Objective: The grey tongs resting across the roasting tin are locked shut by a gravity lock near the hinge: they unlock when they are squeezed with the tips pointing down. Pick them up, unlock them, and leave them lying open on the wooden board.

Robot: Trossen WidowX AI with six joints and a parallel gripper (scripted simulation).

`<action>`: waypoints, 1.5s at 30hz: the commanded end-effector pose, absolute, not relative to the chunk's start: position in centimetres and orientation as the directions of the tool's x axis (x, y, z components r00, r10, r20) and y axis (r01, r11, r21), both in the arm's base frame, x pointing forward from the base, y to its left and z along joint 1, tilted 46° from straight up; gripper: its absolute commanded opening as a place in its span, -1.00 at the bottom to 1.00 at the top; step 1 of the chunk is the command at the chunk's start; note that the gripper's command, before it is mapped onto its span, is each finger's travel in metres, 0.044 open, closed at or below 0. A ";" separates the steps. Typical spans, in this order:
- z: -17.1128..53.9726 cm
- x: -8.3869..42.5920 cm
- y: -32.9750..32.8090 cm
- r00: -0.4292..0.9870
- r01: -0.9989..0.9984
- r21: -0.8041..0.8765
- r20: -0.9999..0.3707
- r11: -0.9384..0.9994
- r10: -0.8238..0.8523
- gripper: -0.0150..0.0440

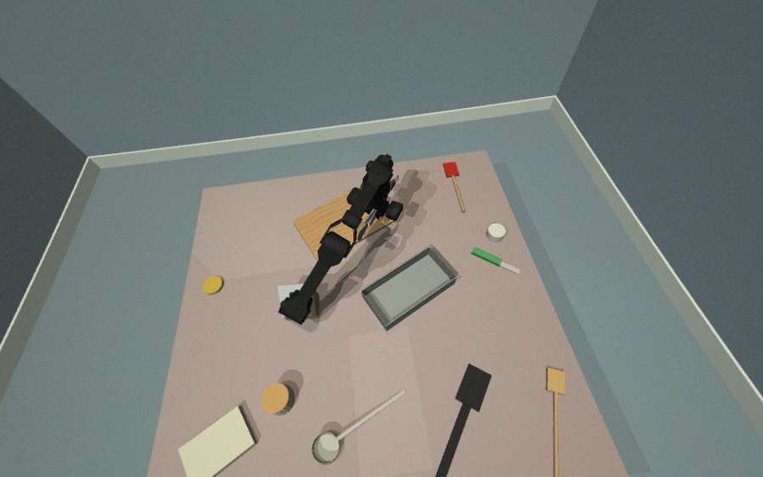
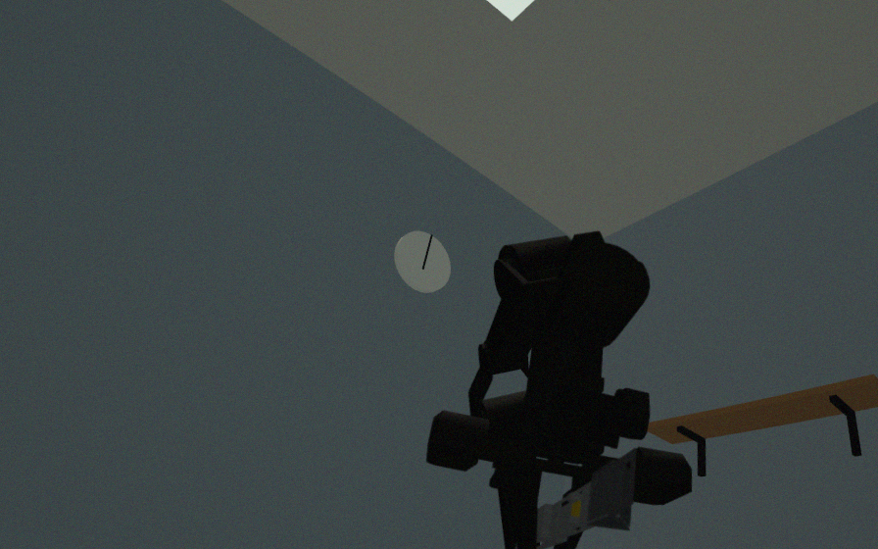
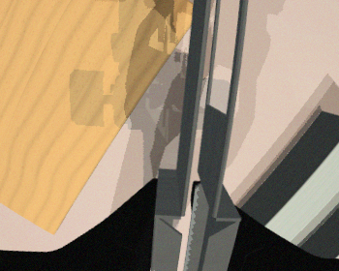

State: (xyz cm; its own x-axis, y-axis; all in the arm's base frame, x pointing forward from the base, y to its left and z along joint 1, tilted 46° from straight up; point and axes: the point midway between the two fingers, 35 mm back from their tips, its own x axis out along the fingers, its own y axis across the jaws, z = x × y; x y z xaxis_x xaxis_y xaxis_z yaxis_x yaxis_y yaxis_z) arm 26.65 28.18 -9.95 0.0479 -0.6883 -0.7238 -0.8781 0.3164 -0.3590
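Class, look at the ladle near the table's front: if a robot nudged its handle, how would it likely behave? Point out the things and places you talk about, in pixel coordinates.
The ladle (image 1: 326, 447) would probably swivel about its round bowl rather than slide straight, since the long handle sticks out to one side. The handle looks straight and thin, so likely stiff, not floppy.
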 end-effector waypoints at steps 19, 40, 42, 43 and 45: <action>-15.4 14.3 32.8 0.040 -0.532 -0.597 -0.726 0.600 -0.687 -1.00; -17.0 13.9 33.5 0.161 -0.544 -0.592 -0.769 0.594 -0.619 -1.00; -17.3 13.8 33.6 0.189 -0.549 -0.591 -0.777 0.591 -0.601 -1.00; -17.5 13.8 33.7 0.203 -0.551 -0.590 -0.781 0.590 -0.591 -1.00; -17.7 13.8 33.8 0.231 -0.556 -0.589 -0.787 0.587 -0.572 -1.00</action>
State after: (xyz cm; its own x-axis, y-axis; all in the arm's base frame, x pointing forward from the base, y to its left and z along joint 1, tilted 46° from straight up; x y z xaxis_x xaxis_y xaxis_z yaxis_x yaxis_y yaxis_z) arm 13.76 33.40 -17.64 0.1797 -0.6060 -0.7749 -0.5459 0.5939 -0.5910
